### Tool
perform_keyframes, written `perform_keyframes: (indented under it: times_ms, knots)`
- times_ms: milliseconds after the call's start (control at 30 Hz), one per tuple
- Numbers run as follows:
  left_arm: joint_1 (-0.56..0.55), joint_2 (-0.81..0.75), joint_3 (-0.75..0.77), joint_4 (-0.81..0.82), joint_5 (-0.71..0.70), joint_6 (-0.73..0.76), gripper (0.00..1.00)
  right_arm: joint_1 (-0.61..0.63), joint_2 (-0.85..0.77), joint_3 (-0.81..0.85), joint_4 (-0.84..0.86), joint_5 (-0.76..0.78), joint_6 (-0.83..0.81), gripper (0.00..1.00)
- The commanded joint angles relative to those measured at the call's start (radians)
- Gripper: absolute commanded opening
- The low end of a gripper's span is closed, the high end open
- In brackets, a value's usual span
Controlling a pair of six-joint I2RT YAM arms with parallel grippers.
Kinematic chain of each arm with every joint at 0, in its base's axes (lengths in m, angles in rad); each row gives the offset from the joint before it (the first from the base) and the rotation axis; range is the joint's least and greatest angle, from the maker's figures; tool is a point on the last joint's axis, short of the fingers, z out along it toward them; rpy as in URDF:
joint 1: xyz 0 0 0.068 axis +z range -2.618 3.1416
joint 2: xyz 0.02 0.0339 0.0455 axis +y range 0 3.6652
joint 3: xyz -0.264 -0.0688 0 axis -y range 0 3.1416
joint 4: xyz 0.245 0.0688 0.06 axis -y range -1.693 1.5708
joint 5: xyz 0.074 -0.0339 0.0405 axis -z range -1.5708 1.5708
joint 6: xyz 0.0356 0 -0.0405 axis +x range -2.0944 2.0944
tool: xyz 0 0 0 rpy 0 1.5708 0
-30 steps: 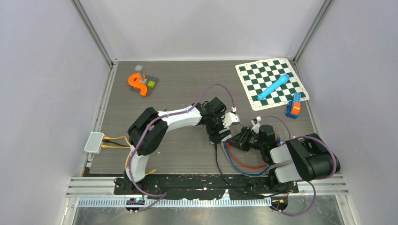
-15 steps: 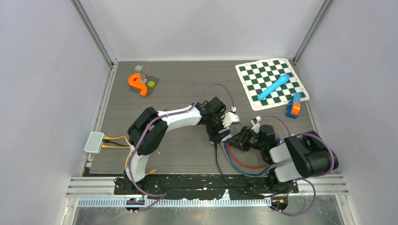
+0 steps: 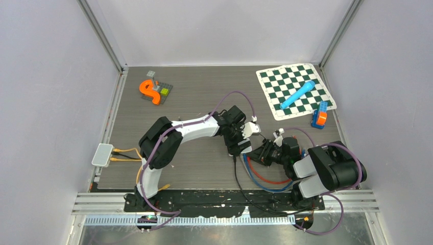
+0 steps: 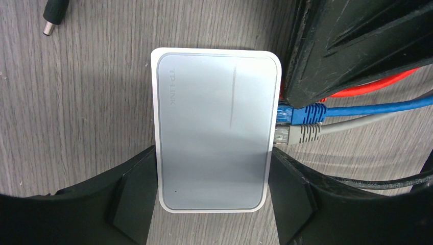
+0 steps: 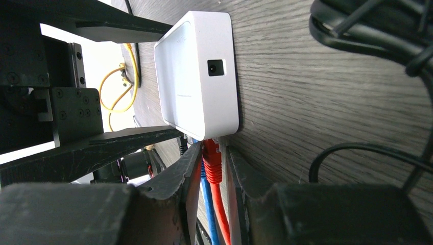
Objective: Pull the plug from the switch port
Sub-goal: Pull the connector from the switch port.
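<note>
where: red plug (image 5: 212,164) sits in the port row of the switch (image 4: 212,127), right beside the blue plug (image 4: 304,113), mid desk (image 3: 204,97)
left end effector (image 4: 212,176): spread wide, clamping the switch's sides
right end effector (image 3: 259,151): narrow, part open around the red plug
risk: if the latch stays caught, the fingers probably slip or the switch gets dragged
pointing: long axis flat along the desk, nose in the switch, cable trailing toward the right arm

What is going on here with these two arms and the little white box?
The left hand clamps the white switch by its sides, holding it on the table. The right hand is around the red plug but not yet closed on it, which is not yet out of its port. The blue plug and the grey plug sit in ports beside it.
</note>
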Motion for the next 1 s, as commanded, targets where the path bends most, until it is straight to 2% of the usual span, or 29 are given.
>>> perform_keyframes:
  times_ms: [0, 333, 600, 767, 967]
  knots:
    - [0.002, -0.026, -0.002, -0.008, 0.046, -0.01, 0.59, -0.004, 0.015, 0.013, 0.014, 0.044, 0.014, 0.29]
    - [0.002, -0.029, -0.012, -0.009, 0.048, -0.011, 0.58, -0.003, 0.053, 0.005, 0.073, 0.069, 0.078, 0.35]
    - [0.002, -0.029, -0.008, -0.012, 0.047, -0.007, 0.58, -0.003, 0.074, 0.0, 0.105, 0.072, 0.093, 0.21]
    - [0.002, -0.028, -0.005, -0.011, 0.045, -0.007, 0.58, -0.003, 0.058, -0.001, 0.076, 0.07, 0.069, 0.07]
    - [0.002, -0.032, -0.01, -0.001, 0.03, -0.009, 0.58, -0.002, -0.006, 0.005, -0.069, 0.061, -0.036, 0.05]
